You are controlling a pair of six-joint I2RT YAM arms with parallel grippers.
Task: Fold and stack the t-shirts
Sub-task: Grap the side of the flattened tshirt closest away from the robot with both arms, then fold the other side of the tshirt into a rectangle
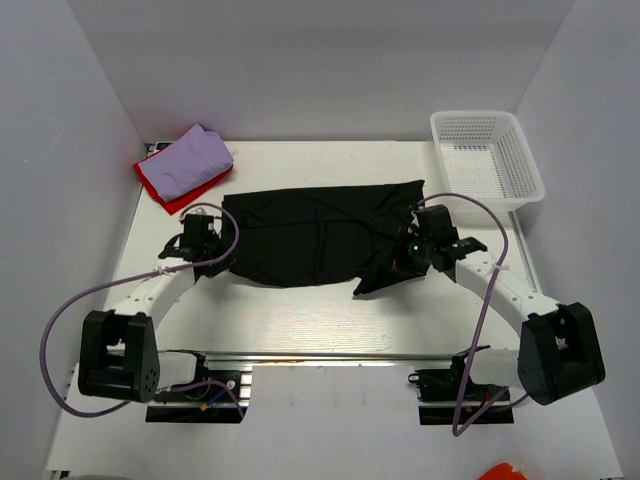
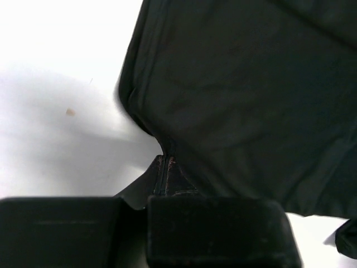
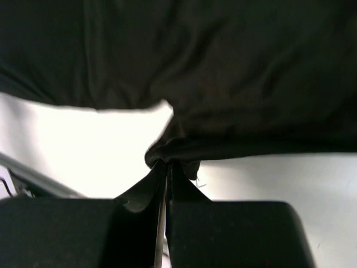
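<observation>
The black t-shirt [image 1: 310, 240] lies spread across the middle of the table, its right end rumpled. At its left edge my left gripper [image 1: 212, 243] is shut on a pinch of the black cloth [image 2: 240, 100], the jaws [image 2: 163, 167] pressed together. My right gripper [image 1: 413, 247] is shut on a bunched bit of the shirt's right edge [image 3: 223, 72]; in the right wrist view the cloth gathers into the closed tips [image 3: 168, 166]. The lavender t-shirt [image 1: 195, 158] lies folded on top of the red t-shirt [image 1: 165, 188] at the back left corner.
A white mesh basket [image 1: 488, 160] stands at the back right corner. White walls close in the table on three sides. Purple cables loop from both arms near the bases at the front edge.
</observation>
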